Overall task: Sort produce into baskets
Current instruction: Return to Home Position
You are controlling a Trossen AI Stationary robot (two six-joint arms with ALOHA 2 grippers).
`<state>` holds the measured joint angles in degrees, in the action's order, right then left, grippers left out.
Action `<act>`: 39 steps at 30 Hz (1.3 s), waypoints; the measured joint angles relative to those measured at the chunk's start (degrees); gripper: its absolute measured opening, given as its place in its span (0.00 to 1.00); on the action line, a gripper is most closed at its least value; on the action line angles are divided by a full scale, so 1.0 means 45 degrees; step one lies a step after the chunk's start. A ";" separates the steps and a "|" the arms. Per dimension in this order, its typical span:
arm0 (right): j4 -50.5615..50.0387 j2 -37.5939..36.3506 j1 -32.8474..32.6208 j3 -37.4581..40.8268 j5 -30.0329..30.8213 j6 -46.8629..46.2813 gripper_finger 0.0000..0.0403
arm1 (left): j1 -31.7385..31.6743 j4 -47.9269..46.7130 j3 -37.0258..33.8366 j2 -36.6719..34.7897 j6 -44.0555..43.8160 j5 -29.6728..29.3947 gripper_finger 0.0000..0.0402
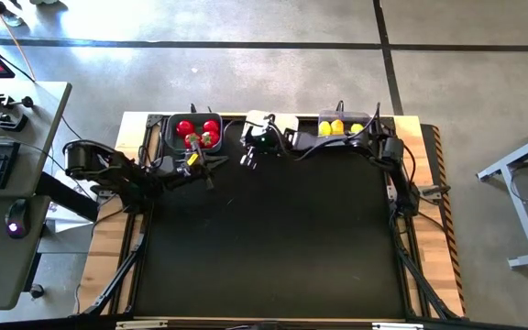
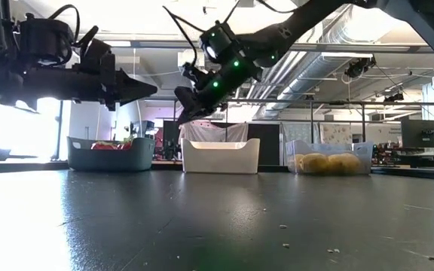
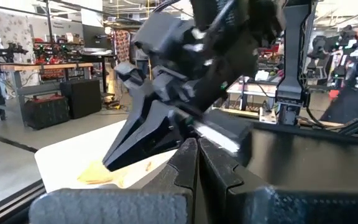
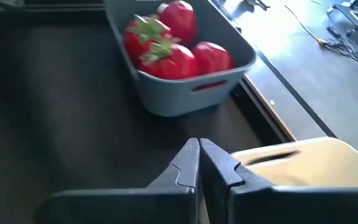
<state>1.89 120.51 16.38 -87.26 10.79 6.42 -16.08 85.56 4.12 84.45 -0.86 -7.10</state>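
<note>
Dark bench top (image 2: 217,226) nearest the low camera shows no loose piece, so sorting looks finished: red round tomatoes with green tops (image 4: 166,43) sit in the far-left grey plastic bin (image 4: 185,93), yellow oval lemons (image 2: 326,163) in the far-right clear bin (image 2: 292,154). The white bin (image 2: 221,156) between them hides its contents behind its wall. Left gripper (image 3: 197,144) and right gripper (image 4: 199,146) hover near the bins, fingers together, holding nothing.

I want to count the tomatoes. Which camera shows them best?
Right wrist view: the tomatoes sit close up in the grey bin, green tops clear. The high view shows them as red spots, the low view only a red sliver over the bin's rim, the left wrist view none.
</note>
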 joint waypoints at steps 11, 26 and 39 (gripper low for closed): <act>0.2598 -0.0573 -0.0680 0.2030 -0.0384 -0.0131 0.00 | 0.0000 0.0029 -0.0300 -0.0477 0.0003 0.0118 0.00; 0.4480 -0.8153 -0.0680 1.0592 -0.1542 -0.0788 0.00 | 0.0000 0.0190 -0.0330 -0.0789 0.0003 0.0458 0.00; 0.4130 -1.6327 0.0005 1.5533 -0.2902 -0.1300 0.00 | -0.0010 -0.0656 -0.0788 -0.2477 0.0324 0.0364 0.00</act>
<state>20.47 47.04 16.40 -17.36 -2.27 0.57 -16.12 82.61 0.57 73.30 0.60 -5.46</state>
